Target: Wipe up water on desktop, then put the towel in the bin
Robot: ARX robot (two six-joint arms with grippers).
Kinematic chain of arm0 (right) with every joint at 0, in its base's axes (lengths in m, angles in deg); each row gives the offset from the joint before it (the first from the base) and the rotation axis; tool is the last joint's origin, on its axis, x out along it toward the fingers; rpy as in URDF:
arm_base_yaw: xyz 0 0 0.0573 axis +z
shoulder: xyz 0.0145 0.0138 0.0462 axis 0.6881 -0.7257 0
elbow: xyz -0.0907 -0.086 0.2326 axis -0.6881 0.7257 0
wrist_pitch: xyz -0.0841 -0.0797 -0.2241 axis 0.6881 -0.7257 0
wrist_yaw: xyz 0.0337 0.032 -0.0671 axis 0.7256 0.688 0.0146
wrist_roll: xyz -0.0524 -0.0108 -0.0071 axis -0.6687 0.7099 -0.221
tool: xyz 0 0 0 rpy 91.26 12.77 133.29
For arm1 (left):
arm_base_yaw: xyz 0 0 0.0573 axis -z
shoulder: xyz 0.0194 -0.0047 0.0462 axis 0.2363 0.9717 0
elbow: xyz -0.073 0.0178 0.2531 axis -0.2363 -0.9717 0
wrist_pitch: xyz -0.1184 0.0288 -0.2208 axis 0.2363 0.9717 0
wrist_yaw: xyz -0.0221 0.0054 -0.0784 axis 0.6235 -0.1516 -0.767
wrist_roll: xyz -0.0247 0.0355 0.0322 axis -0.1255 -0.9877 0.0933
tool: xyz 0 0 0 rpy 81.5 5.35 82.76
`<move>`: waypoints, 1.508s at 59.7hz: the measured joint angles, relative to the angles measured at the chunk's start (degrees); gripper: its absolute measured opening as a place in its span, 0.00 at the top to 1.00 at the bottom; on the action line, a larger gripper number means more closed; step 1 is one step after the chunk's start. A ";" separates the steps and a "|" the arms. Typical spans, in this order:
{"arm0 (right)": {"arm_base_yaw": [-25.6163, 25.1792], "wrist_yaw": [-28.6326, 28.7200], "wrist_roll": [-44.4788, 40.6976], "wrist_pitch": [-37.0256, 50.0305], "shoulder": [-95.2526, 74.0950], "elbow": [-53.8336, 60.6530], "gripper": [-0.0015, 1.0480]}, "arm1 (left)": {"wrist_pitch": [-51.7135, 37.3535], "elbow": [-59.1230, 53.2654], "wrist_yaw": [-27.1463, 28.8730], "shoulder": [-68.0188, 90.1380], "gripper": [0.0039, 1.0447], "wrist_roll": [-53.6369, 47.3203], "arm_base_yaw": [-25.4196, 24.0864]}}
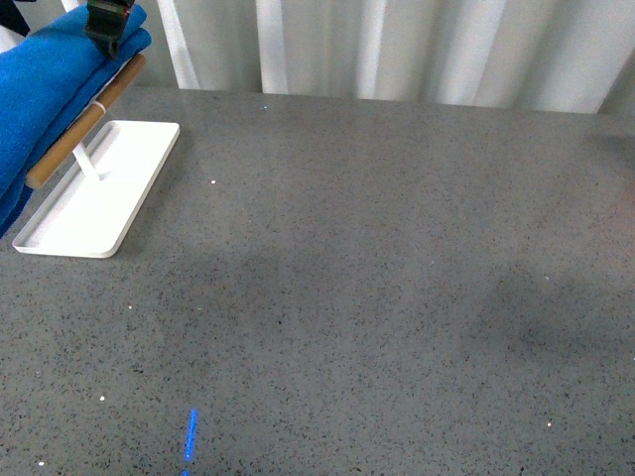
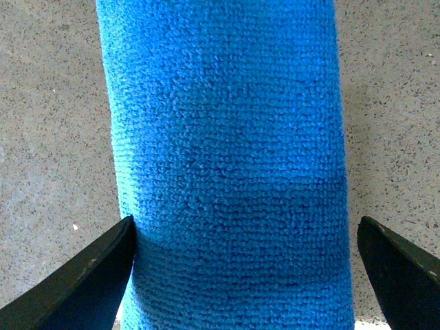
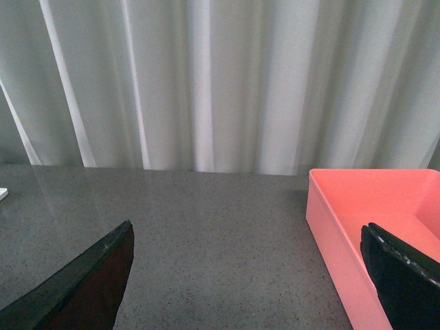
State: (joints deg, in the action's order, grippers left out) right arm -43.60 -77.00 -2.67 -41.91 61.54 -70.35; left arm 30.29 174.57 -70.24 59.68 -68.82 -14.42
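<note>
The front camera sits on the robot's body and looks forward and down across the table (image 1: 377,297) to the curtain (image 1: 397,50) at its far edge. The left wrist camera faces down, very close on the blue towel (image 2: 227,137), which the front view shows at far left. The right wrist camera sits low and near the table, facing level across it to the same curtain; the pink bin (image 3: 371,206) shows only there
</note>
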 joint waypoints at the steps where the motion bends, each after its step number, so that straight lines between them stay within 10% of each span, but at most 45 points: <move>1: 0.00 0.00 0.00 0.00 0.00 0.00 0.07 | -0.17 -0.15 -0.09 0.00 0.06 -0.02 0.02; 9: 0.00 -0.02 0.00 0.00 0.00 0.00 0.07 | -0.55 -0.85 0.07 0.00 0.10 -0.11 0.02; 41: 0.00 -0.02 0.00 0.00 0.00 0.00 0.07 | -0.42 -0.94 0.76 -1.64 0.91 -0.50 -0.50; 72: 0.00 -0.02 0.00 0.00 0.00 0.00 0.07 | -4.17 -1.46 -0.07 -12.72 0.94 -7.69 1.25; 90: 0.00 0.00 0.00 0.00 0.00 0.00 0.07 | -12.00 -6.36 -12.44 -26.80 0.94 -4.57 11.34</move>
State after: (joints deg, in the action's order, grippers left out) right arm -43.60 -77.00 -2.67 -41.91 61.54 -70.35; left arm 18.29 168.21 -82.68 32.89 -73.38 -3.08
